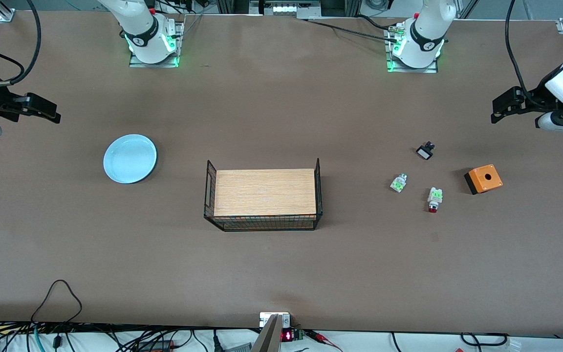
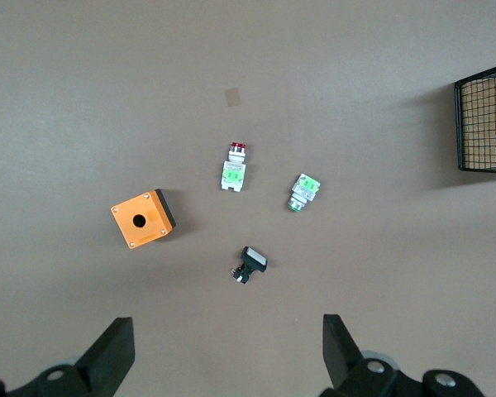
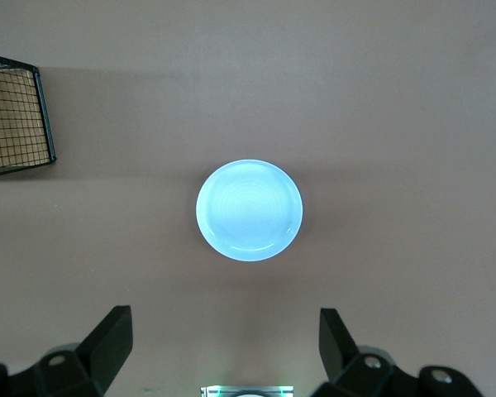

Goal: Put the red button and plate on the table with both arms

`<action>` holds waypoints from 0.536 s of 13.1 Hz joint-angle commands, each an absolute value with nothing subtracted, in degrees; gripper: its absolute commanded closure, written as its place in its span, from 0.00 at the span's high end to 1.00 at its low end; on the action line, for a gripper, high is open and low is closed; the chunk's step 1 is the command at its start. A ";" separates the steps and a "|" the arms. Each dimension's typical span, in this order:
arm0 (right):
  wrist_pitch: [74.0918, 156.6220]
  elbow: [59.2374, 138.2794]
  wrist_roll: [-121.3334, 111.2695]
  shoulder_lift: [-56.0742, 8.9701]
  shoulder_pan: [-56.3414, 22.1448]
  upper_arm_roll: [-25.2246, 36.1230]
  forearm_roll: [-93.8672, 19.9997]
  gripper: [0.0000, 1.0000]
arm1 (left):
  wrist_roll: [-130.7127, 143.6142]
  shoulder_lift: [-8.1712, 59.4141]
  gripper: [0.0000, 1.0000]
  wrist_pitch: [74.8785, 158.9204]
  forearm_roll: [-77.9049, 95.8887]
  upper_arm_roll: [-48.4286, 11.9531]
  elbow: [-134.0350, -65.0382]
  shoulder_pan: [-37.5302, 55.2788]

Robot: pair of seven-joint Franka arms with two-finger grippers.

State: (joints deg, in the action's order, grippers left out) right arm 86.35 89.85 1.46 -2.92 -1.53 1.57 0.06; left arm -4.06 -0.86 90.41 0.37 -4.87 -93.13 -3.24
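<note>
— What are you looking at on the table point(image 1: 281, 274)?

— You have 1 matte brown tabletop. At its middle sits a wooden board with black wire sides point(image 1: 264, 192). Toward the right arm's end lies the plate point(image 1: 130, 158), flat and apart from the board.

— And toward the left arm's end?

— You see 4 small things there: the red button point(image 1: 434, 198) on its side, a white-green part point(image 1: 399, 183) beside it, a black-and-white part point(image 1: 425, 151) farther from the front camera, and an orange box point(image 1: 484, 179).
</note>
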 commanded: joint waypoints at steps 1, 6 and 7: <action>86.75 90.53 1.06 -2.20 -2.37 1.41 0.26 1.00 | -4.75 0.18 1.00 89.12 0.26 -5.27 -90.97 -3.60; 86.49 90.44 0.62 -2.20 -2.64 1.41 0.26 1.00 | -4.75 0.18 1.00 89.12 0.26 -5.27 -90.97 -3.69; 86.48 90.44 0.62 -2.11 -2.55 1.41 0.09 1.00 | -4.75 0.18 1.00 89.12 0.26 -5.27 -90.97 -3.69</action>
